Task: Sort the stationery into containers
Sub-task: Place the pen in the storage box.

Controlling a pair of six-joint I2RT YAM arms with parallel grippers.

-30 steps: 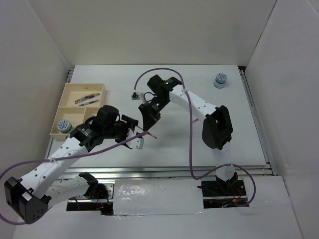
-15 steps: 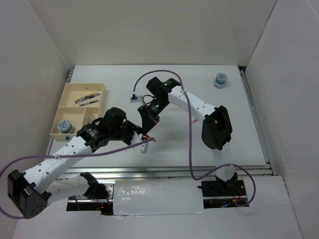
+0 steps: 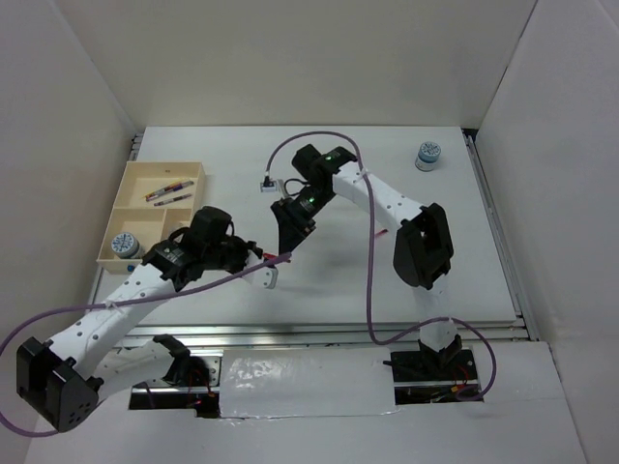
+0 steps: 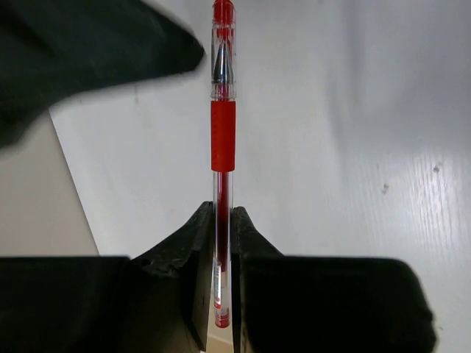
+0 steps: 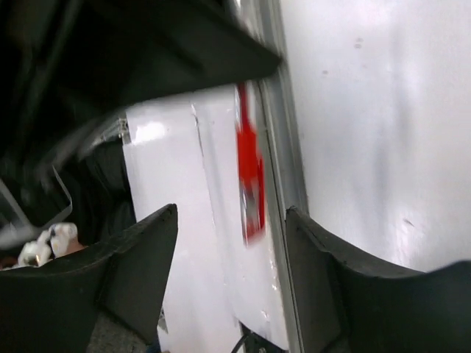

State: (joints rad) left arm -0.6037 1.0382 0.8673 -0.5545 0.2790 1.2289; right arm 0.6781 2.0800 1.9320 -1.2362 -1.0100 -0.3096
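Observation:
A red pen (image 4: 223,140) is clamped between the fingers of my left gripper (image 4: 223,217), its grip and tip pointing away from me. From above, the red pen (image 3: 281,257) hangs over the middle of the table, with the left gripper (image 3: 270,267) shut on it. My right gripper (image 3: 287,243) hovers just beyond it, open. The pen's red end (image 5: 249,176) shows blurred between the spread jaws of the right gripper (image 5: 232,220), touching neither. The light-wood tray (image 3: 131,174) at the left holds two pens (image 3: 169,190) and a patterned roll (image 3: 123,245).
Another blue-and-white roll (image 3: 427,155) stands at the table's far right corner. White walls close in the table on three sides. Purple cables (image 3: 371,280) loop from both arms over the table's front part.
The right gripper has opened and let go of the red pen. The left gripper has closed on the pen and shifted slightly left.

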